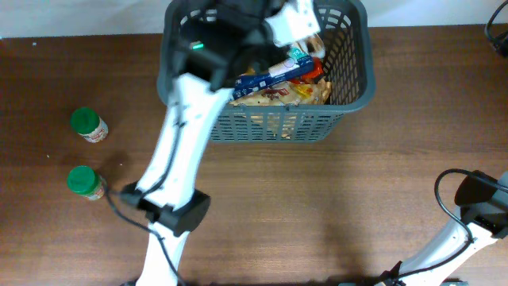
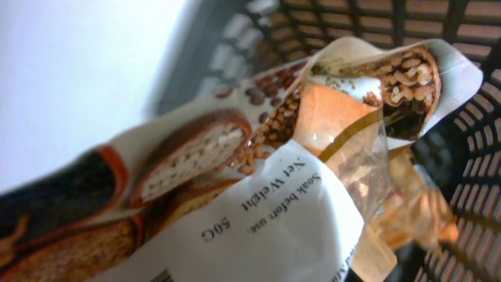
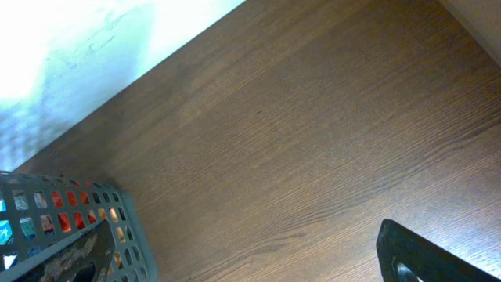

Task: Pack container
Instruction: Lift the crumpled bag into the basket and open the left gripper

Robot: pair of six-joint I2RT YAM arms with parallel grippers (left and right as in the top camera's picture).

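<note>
At the near right corner of the surface [image 1: 333, 206] the right tool [image 1: 475, 192] is parked well clear of everything. Its own camera catches only a dark sliver of it at each side, so I can tell it is spread open.

Toward the left edge stand two green-lidded jars [image 1: 87, 125] [image 1: 84, 182], upright, apart from each other and not yet packed.

At the middle of the far edge sits the container [image 1: 270, 125], already holding a blue pack [image 1: 270, 75] and beige bags [image 1: 274, 95]. The left arm stretches across to it, with the left tool [image 1: 274, 28] over the far inside. A printed bean packet [image 2: 258, 196] fills the left wrist view and hides the fingers. It looks pinched, but I cannot tell for certain.

What could go wrong:
- The floppy packet could snag on the slotted wall [image 2: 470, 141] or slide off the heap if it is let go tilted.
- The arm crosses the left rim, so a careless pull back could drag the container along or over the far edge.
- The jars are round and would roll if nudged.

The overhead view alone shows the jars and both arms. The left wrist view alone gives the packet's print and how close it is to the lattice. The right wrist view adds only a lower corner of the container [image 3: 78, 211] and bare wood.
</note>
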